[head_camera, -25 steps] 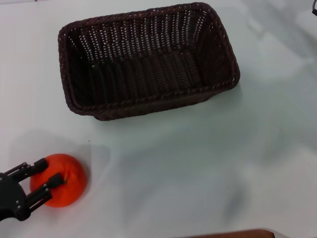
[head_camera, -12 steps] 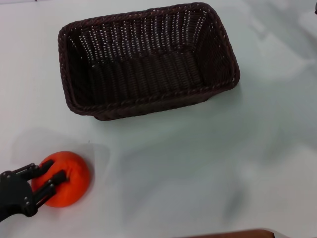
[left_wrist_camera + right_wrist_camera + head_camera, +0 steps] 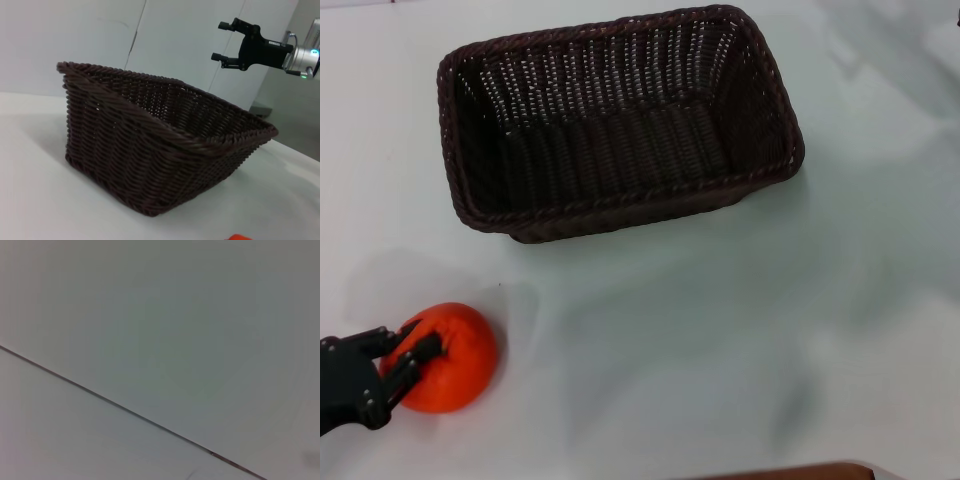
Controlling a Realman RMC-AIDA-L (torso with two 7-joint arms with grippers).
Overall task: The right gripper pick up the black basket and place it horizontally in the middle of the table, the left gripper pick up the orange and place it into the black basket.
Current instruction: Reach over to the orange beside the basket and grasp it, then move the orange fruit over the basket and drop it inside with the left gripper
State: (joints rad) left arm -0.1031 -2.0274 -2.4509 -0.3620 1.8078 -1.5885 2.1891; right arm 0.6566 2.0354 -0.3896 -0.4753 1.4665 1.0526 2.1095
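The left hand (image 3: 405,360) sits at about eight o'clock on the worktop (image 3: 720,330), its black fingers (image 3: 415,355) closed around the orange (image 3: 455,355), which rests on the surface. The black basket (image 3: 620,120) lies lengthwise across the worktop toward twelve o'clock, upright and well apart from the fruit. In the left wrist view the right hand (image 3: 227,41) is raised beyond the basket, fingers spread with nothing between them.

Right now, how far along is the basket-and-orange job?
Done: basket lies lengthwise mid-table, empty. In hand: left tool has its fingers around the orange, which sits on the table. Left: lift it and drop it in the basket. Right tool hangs open, clear of the work.
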